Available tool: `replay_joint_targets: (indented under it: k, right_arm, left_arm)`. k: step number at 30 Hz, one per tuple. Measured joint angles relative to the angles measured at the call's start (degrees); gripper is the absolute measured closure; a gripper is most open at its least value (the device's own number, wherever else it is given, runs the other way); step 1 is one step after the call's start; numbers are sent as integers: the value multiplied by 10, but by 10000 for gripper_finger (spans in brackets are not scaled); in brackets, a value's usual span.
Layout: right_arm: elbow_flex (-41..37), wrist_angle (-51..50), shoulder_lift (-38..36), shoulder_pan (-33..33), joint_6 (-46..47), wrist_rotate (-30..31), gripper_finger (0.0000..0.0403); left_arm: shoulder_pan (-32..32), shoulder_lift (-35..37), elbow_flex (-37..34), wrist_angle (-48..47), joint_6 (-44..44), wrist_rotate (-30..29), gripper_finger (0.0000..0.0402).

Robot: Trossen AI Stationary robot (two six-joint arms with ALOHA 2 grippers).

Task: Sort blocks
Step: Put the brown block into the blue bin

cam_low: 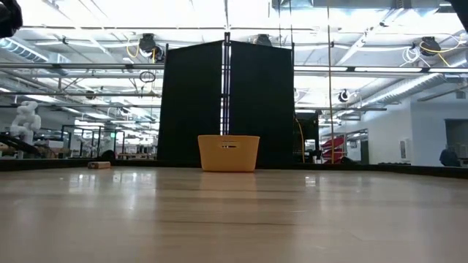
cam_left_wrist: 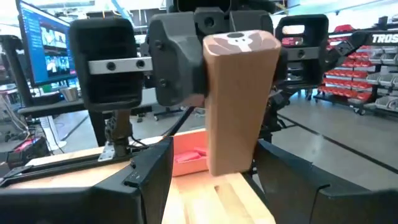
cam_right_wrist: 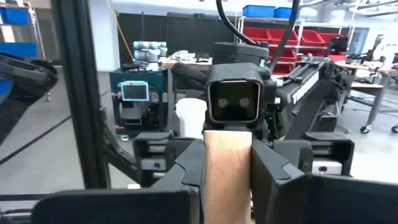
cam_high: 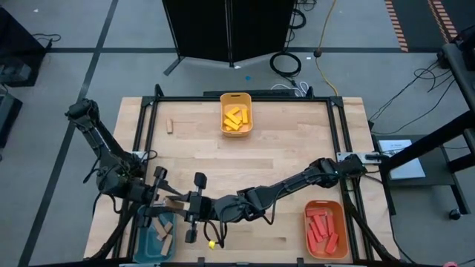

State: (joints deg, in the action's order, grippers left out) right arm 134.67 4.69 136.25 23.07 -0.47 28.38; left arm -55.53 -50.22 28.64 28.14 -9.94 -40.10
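Tan wood block (cam_left_wrist: pixel 239 106) fills both wrist views, upright, pinched by the right gripper alone, between the open fingers of the left gripper, the two meeting nose to nose over the table's near-left corner above the teal tray (cam_high: pixel 146 245), which holds more tan blocks (cam_high: pixel 165 236). Yellow blocks (cam_high: pixel 236 119) lie in the yellow tray (cam_high: pixel 223 100) at the far edge's middle, red blocks (cam_high: pixel 322 229) in the orange tray (cam_high: pixel 341 215) at the near-right corner. One tan block (cam_high: pixel 170 125) lies alone near the far-left corner; a small yellow tag hangs on the right arm's cable.
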Motion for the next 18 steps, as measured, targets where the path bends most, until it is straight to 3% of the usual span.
replay_joint_targets:
  k: [6, 11, 18]
  right_arm:
    - [0, -1, 0, -8, -3, 0, 360]
    - [0, -7, 0, -11, -8, 0, 360]
    - [0, -12, 0, -10, -11, 0, 360]
  left_arm:
    - [21, 0, 0, 1, 1, 59, 182]
    - [26, 0, 0, 1, 0, 64, 184]
    - [26, 0, 0, 1, -14, 65, 230]
